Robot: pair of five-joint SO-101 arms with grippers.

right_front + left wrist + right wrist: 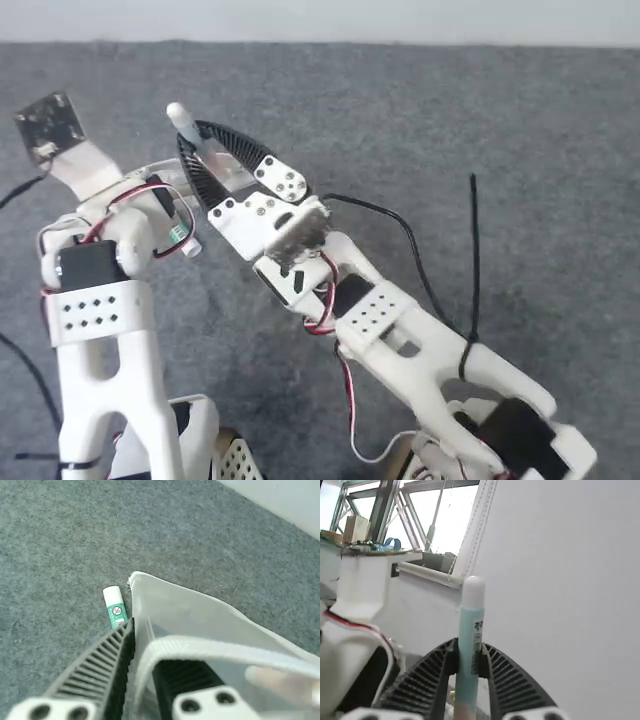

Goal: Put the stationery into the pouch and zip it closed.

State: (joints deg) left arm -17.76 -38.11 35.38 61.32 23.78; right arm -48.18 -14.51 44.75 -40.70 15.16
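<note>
Pouch: translucent, over the left half of the carpet. Its open rim is pinched by the left gripper, one jaw inside and one outside. Glue stick lies on the carpet just beside the pouch's corner. Right gripper: jaws pinching a white-capped pen near the pouch, cap end clear of the jaws.

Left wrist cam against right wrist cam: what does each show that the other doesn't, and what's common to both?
Left wrist alone: the left gripper closed on the rim of the pouch, and a green glue stick lying on the grey carpet beside the pouch. Right wrist alone: the right gripper closed on a white-capped pen. Shared: each shows its own ribbed black gripper clamping something; I cannot tell whether any item appears in both.
</note>
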